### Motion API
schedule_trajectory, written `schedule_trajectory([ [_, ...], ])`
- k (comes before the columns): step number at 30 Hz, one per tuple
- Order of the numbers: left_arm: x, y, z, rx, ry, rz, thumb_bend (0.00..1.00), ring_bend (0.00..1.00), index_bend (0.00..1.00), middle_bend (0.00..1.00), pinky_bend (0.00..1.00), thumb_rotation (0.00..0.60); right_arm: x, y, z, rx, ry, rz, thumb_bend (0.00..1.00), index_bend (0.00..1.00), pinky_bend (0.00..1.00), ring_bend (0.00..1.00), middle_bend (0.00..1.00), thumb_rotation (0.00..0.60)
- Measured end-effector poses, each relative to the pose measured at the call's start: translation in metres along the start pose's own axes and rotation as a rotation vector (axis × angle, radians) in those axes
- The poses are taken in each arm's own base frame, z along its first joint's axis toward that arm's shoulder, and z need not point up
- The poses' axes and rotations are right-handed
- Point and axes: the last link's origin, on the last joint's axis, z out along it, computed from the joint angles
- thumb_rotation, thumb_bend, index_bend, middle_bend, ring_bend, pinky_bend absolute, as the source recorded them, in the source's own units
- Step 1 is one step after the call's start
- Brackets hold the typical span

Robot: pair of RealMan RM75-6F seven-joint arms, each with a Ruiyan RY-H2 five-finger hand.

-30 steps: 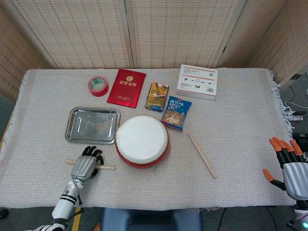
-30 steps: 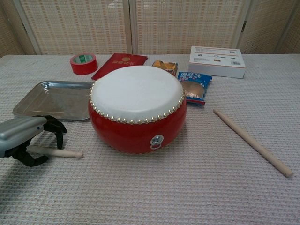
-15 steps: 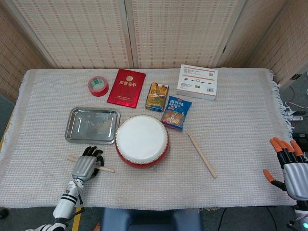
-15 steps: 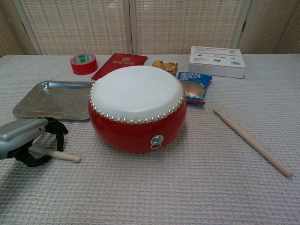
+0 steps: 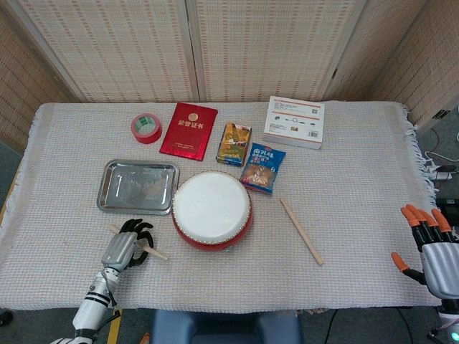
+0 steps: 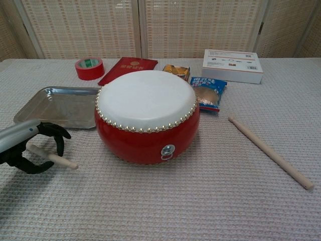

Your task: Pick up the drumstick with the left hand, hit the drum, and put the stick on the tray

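My left hand (image 5: 123, 246) (image 6: 24, 146) grips a short wooden drumstick (image 5: 154, 252) (image 6: 54, 158) at the near left of the table, its dark fingers curled around the shaft. The stick lies slanted, its free end pointing toward the red drum (image 5: 211, 209) (image 6: 145, 108) to the right. The steel tray (image 5: 136, 185) (image 6: 60, 105) lies just behind the hand, left of the drum. My right hand (image 5: 429, 245) hangs off the table's right edge with orange-tipped fingers spread and nothing in it.
A second stick (image 5: 301, 231) (image 6: 271, 152) lies right of the drum. Behind the drum are a red tape roll (image 5: 146, 128), a red booklet (image 5: 188, 130), two snack packets (image 5: 262, 168) and a white box (image 5: 294, 121).
The left hand has closed round the drumstick and drawn back a little to the left. The stick has turned from lying level to slanting, its free end nearer the hand.
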Motion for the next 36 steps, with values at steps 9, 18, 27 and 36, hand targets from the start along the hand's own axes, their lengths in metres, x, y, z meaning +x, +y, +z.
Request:
schedule_trajectory([
  [9,0.025,-0.003,-0.014,-0.036,-0.015,-0.431,0.39,0.12,0.60,0.24,0.09,0.600,0.000,-0.002,-0.001,0.004,0.001,-0.002,0.26,0.00,0.01,0.00,0.06,0.600],
  [18,0.049,-0.008,-0.024,-0.069,-0.135,-0.891,0.39,0.13,0.60,0.26,0.10,0.600,0.002,-0.008,-0.002,0.015,0.003,-0.006,0.26,0.00,0.01,0.00,0.06,0.600],
  [27,0.068,-0.020,-0.032,-0.099,-0.330,-1.275,0.39,0.14,0.60,0.27,0.11,0.600,0.002,-0.010,-0.005,0.010,0.003,-0.008,0.26,0.00,0.01,0.00,0.06,0.600],
  [36,0.076,-0.043,-0.027,-0.028,-0.523,-1.468,0.39,0.15,0.60,0.28,0.12,0.600,0.000,-0.009,-0.006,0.002,-0.003,-0.007,0.26,0.00,0.01,0.00,0.06,0.600],
])
